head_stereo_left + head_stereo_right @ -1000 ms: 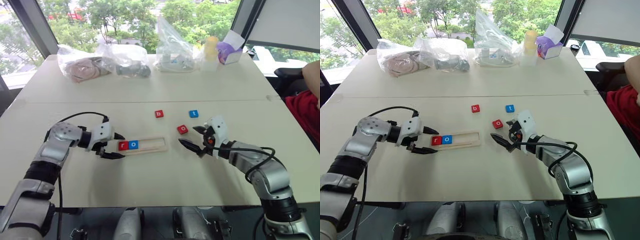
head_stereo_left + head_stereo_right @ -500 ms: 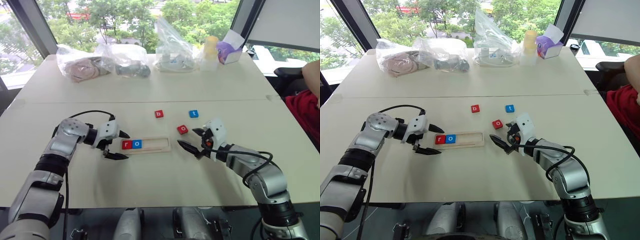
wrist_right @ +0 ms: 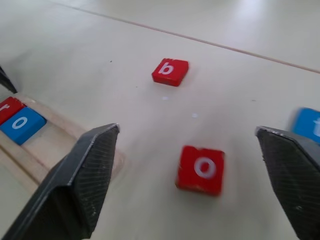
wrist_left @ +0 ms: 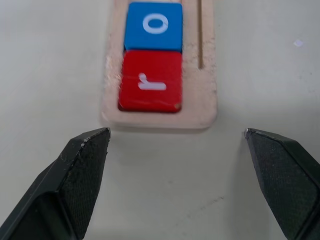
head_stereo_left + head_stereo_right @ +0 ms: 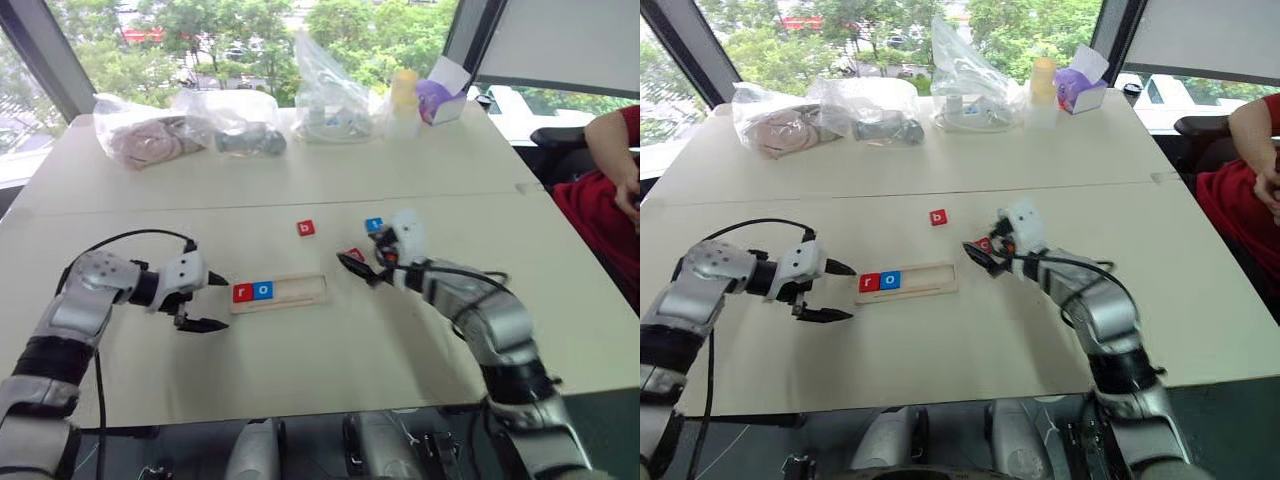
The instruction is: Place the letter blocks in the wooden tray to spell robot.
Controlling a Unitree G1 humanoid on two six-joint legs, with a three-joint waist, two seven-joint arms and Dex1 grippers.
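The wooden tray [image 5: 290, 293] lies on the table with a red r block [image 4: 150, 81] and a blue o block [image 4: 154, 26] side by side at its left end. My left gripper [image 5: 222, 303] is open just left of the tray's end, with nothing between its fingers. A red b block [image 3: 170, 72] lies loose beyond the tray. My right gripper [image 3: 186, 131] is open and hovers close over the loose red o block [image 3: 201, 169], which lies between its spread fingers. A blue t block [image 5: 373, 225] lies just beyond it.
Plastic bags [image 5: 150, 135] of items, a yellow bottle [image 5: 403, 98] and a purple box [image 5: 438, 95] line the table's far edge. A person in red [image 5: 600, 190] sits at the right. A seam [image 5: 300, 205] crosses the table.
My right gripper has moved forward and left, up to the red o block. My left gripper has drawn back a little from the tray's end. The camera view has shifted too.
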